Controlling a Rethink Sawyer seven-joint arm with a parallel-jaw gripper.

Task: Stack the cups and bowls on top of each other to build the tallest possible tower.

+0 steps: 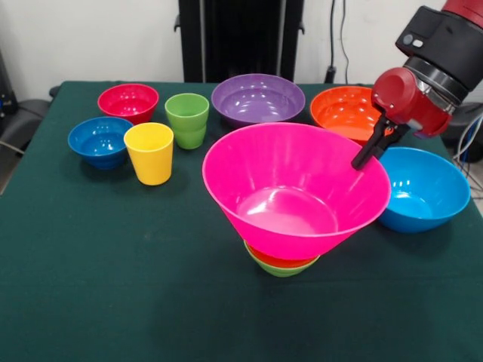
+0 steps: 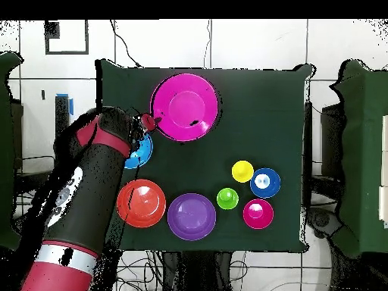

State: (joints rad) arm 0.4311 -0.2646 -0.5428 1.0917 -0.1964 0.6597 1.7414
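Note:
The large pink bowl (image 1: pixel 294 188) is held above the small orange-red bowl (image 1: pixel 273 260), which is nested in the small green bowl (image 1: pixel 281 270); the two small bowls form the tower near the table's front middle. My gripper (image 1: pixel 361 161) is at the pink bowl's right rim and is shut on it. In the overhead view the gripper (image 2: pixel 151 120) meets the pink bowl (image 2: pixel 186 106) at its left rim. The light blue bowl (image 1: pixel 423 188) stands alone on the table just right of the tower. The yellow cup (image 1: pixel 149 153) and the green cup (image 1: pixel 187 119) stand at the left.
The purple bowl (image 1: pixel 258 98) and the orange bowl (image 1: pixel 343 111) stand at the back. The magenta-red bowl (image 1: pixel 128 100) and the dark blue bowl (image 1: pixel 99 140) stand at the back left. The green table (image 1: pixel 113 286) is bare in front.

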